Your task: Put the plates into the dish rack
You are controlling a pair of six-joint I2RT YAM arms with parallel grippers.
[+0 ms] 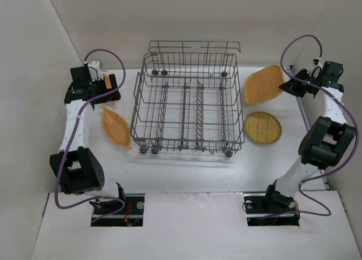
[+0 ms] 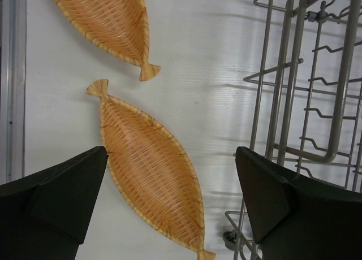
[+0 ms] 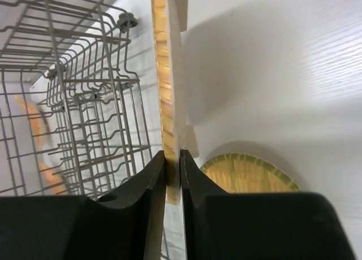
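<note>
The grey wire dish rack (image 1: 186, 102) stands mid-table with no plates in it. My left gripper (image 1: 97, 91) hovers open to its left. In the left wrist view it (image 2: 171, 158) hangs over one leaf-shaped plate (image 2: 150, 169), which also shows in the top view (image 1: 116, 128). A second leaf plate (image 2: 107, 22) lies just beyond, mostly hidden under the arm in the top view (image 1: 106, 79). My right gripper (image 3: 173, 158) is shut on the edge of the rounded-rectangular plate (image 3: 164, 90) (image 1: 263, 85), right of the rack. The round yellowish plate (image 1: 262, 128) lies on the table below it.
The rack's wire side (image 2: 305, 102) is close to my left gripper's right finger. White walls enclose the table on the left, back and right. The rack (image 3: 79, 102) stands just left of the held plate in the right wrist view.
</note>
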